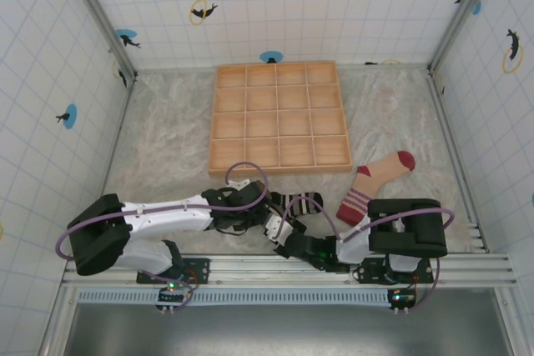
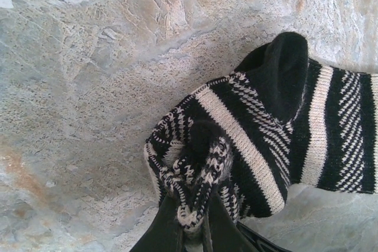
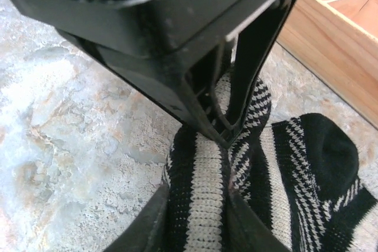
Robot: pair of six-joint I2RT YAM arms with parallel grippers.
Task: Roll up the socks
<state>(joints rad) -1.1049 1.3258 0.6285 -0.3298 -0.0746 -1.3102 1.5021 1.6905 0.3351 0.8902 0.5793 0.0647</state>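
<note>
- Gripping state, left end effector (image 2: 188, 231): closed on a bunched fold of the striped sock (image 1: 302, 203). The fabric is squeezed into a ridge between its fingers.
- Right end effector (image 3: 198, 228): closing on the same sock at another fold, with a cream band of knit between its fingers.
- Striped sock: on the surface (image 1: 167, 139) just in front of the tray (image 1: 279, 168), near the middle of its near edge. It is partly gathered, not flat.
- Tan sock (image 1: 377, 179): just off the tray's near right corner, lying flat with its red toe pointing away from the arms. Neither arm touches it.
- Reason for the hold, as a judgement: two grippers close together on one sock suit turning one end over onto itself. The roll looks begun but loose.
- Top view: gives the layout of tray, both socks and both arms meeting in front of the tray. The two grippers are too small there to read.
- Left wrist view: shows the pinched fold up close and the sock's black heel patch beyond it.
- Right wrist view: shows the left fingertips meeting on the fabric just above the right's own fingers. A corner of the tray is close behind.
</note>
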